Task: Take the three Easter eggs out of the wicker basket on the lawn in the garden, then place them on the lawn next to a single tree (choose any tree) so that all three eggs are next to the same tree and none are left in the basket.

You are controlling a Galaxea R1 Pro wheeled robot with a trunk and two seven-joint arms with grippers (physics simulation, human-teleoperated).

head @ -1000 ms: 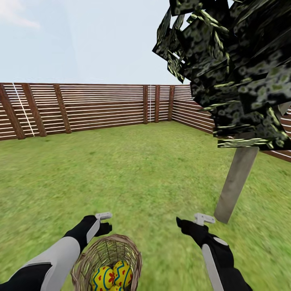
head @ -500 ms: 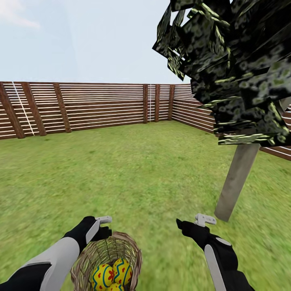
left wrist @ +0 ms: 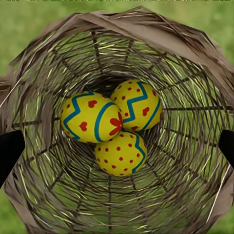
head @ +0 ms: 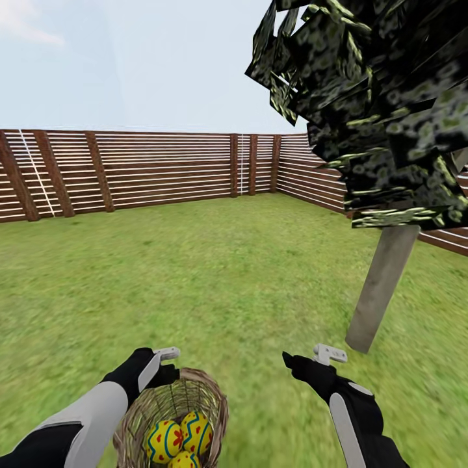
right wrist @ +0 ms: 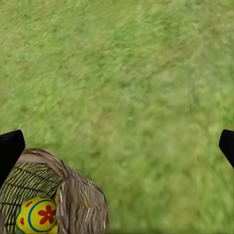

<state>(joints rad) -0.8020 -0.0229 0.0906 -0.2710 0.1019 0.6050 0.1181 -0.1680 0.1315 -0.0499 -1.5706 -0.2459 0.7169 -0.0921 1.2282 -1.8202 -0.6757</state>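
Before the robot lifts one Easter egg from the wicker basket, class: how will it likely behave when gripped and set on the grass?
The Easter eggs look smooth and rounded, so one may slip between the fingers. Three nestle touching in the bottom of the wicker basket; lifting one will probably shift the others. On the flat lawn an egg could roll a little before settling.
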